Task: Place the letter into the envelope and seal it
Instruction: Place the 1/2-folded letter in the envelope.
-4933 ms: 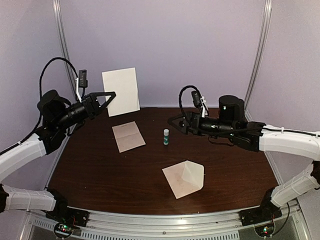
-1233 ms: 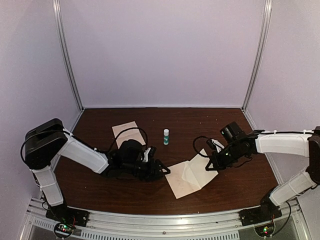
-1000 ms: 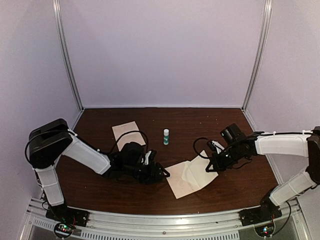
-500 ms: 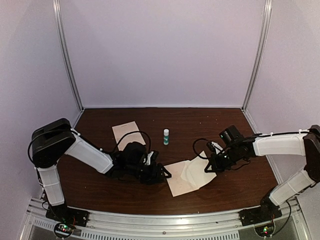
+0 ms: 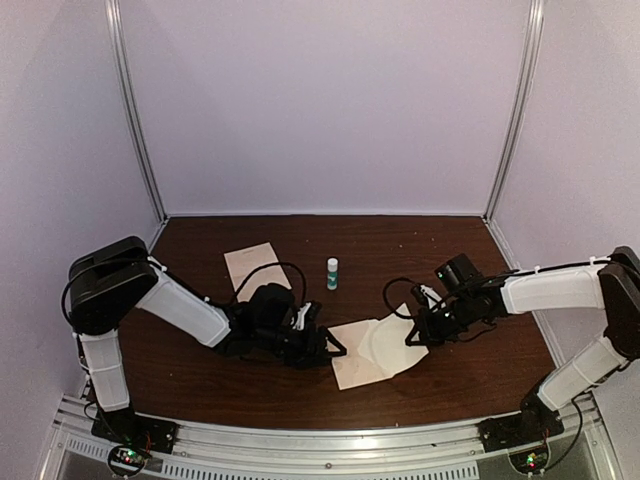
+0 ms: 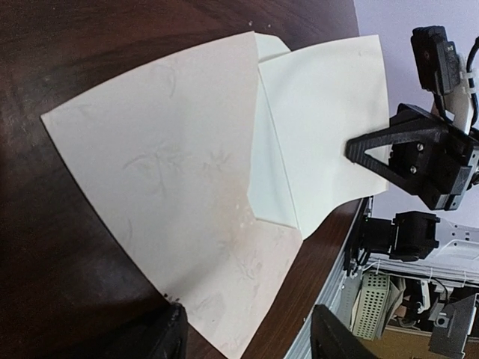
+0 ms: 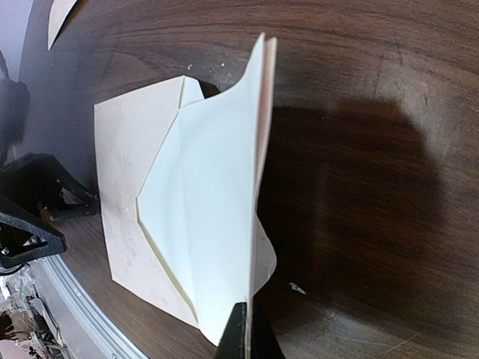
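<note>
Envelope [image 5: 352, 368] front-centre on table [image 5: 200, 360]; flap [image 5: 388, 338] folded open under the letter, pocket opening.

Right gripper [image 5: 413, 335] clenched on the letter's edge, seen edge-on in its wrist view [image 7: 247, 329]; left gripper [image 5: 338, 350] spread open at the envelope's left corner, not pinching; over the last second the envelope has slid slightly left, so the mouth looks nearly ready for loading; another sheet lies well apart at back left, beside bottle [image 5: 332, 272]; letter not yet inserted; five seconds ago both arms were raised and the envelope lay flat, untouched.

Bottle [image 5: 332, 273] behind envelope [image 5: 358, 362], sheet [image 5: 252, 264] leftward
</note>
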Action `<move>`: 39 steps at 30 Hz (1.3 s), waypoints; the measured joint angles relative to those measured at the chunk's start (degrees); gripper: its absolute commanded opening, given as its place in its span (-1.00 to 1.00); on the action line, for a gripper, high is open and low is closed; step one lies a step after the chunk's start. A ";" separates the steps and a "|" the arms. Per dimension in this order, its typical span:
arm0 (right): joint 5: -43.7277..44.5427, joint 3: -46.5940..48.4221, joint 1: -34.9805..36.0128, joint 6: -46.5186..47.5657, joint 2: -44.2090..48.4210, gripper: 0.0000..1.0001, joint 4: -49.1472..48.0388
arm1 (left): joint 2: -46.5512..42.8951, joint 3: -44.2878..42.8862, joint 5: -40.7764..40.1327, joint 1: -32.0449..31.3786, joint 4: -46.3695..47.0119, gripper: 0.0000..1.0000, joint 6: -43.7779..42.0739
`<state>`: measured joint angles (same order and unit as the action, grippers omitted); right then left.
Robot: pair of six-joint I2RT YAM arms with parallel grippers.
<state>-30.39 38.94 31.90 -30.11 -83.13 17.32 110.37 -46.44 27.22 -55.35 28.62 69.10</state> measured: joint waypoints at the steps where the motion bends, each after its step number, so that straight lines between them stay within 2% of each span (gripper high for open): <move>1: 0.00 0.00 0.04 -0.11 -0.13 -1.00 -0.33 | 0.07 -0.02 0.04 0.00 0.04 0.14 0.00; 39: -1.73 0.02 7.69 -7.96 -6.56 -1.00 -11.74 | 0.94 -0.83 1.09 0.02 0.48 0.14 -0.17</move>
<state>-32.12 38.96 39.59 -38.06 -89.69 5.58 111.31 -47.27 28.32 -55.33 29.10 68.93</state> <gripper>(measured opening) 0.004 0.571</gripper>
